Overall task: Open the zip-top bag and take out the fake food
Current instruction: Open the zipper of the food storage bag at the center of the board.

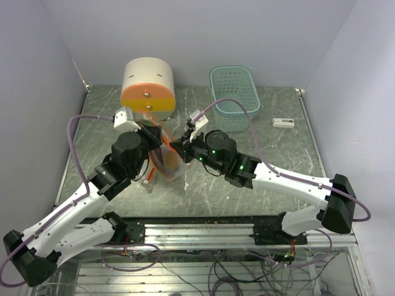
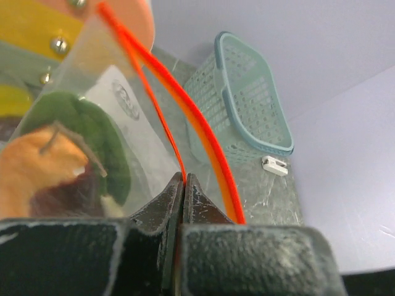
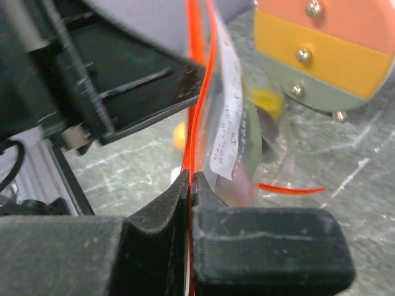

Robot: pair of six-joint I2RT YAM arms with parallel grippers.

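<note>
The clear zip-top bag (image 1: 166,161) with orange zip strips hangs in the air between both arms. My left gripper (image 1: 157,137) is shut on one thin orange lip (image 2: 176,145); the other, thicker strip (image 2: 203,135) runs apart to its right. From the opposite side my right gripper (image 1: 177,147) is shut on an orange lip (image 3: 199,92). Inside the bag lies the fake food: a green leafy piece (image 2: 92,132), an orange fruit (image 2: 34,169) and a dark red piece (image 2: 65,198).
A round cream-and-orange drawer box (image 1: 148,86) stands just behind the bag. At the back right sits a teal mesh basket (image 1: 234,95), with a small white object (image 1: 283,123) to its right. Grey walls close in on both sides.
</note>
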